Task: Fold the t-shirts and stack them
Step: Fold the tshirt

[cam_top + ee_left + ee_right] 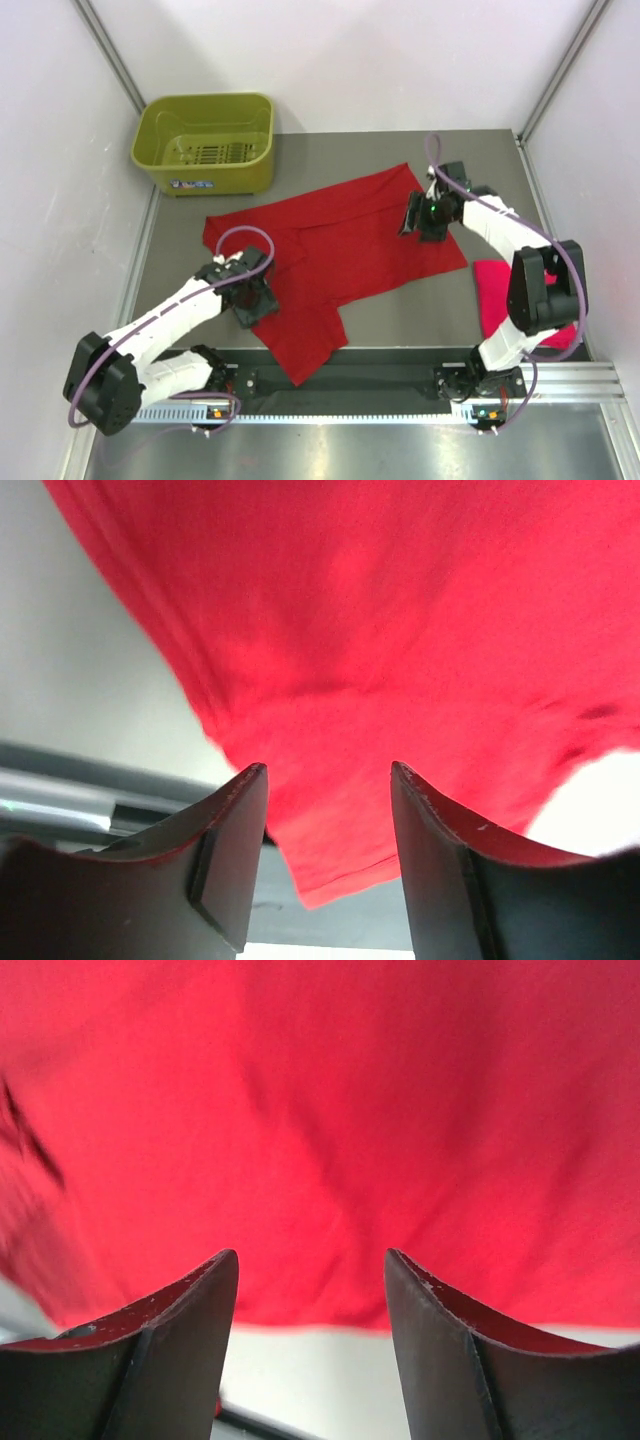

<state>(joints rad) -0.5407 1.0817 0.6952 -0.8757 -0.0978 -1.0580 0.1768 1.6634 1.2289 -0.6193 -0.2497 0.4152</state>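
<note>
The deep red t-shirt [340,245] lay flat on the counter [420,320] beneath the left jaws and the right jaws, both spread, pinching nothing; soft, limp, light cloth, probably best pinched at hem or corners; the pinkish t-shirt [497,290] sat beside the right jaws, apart.

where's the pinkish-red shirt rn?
Top view: the pinkish-red shirt lies on the table's right side, partly hidden behind the right arm, just right of the spread deep red shirt.

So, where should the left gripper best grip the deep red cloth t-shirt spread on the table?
The deep red cloth t-shirt lies flat, so only an edge lets a finger slip under. Probably take its left edge beside the left gripper, coming from the left over the grey table.
</note>
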